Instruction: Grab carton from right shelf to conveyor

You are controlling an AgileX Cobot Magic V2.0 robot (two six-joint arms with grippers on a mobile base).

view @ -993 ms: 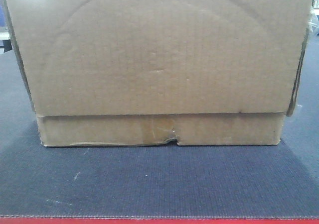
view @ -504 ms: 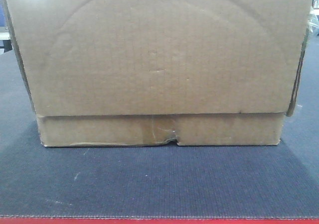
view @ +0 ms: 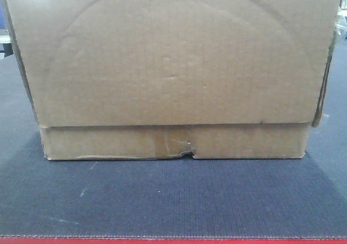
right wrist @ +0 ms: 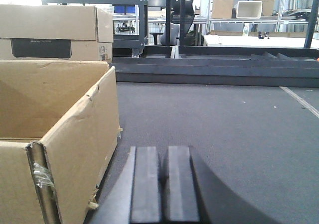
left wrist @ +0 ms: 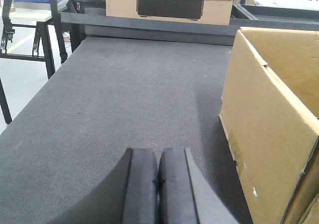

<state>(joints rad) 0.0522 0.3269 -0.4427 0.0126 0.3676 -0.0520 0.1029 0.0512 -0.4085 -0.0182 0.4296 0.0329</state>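
Note:
The carton (view: 173, 65), a plain brown box with a torn notch at its bottom edge, rests on the dark ribbed conveyor (view: 173, 200), just behind its red edge strip. My left gripper (left wrist: 158, 157) is shut with nothing in it, low over the belt, with the carton (left wrist: 269, 129) a short way to its right. On the other side, my right gripper (right wrist: 163, 154) is shut and empty, and the carton (right wrist: 55, 134) stands apart to its left with its top flaps open. The right shelf is out of view.
A second cardboard box with a black label (left wrist: 169, 5) sits at the belt's far end, also seen as the labelled box (right wrist: 55, 32). A dark low wall (right wrist: 214, 67) closes that end. A black metal stand (left wrist: 45, 40) is off the belt's left edge.

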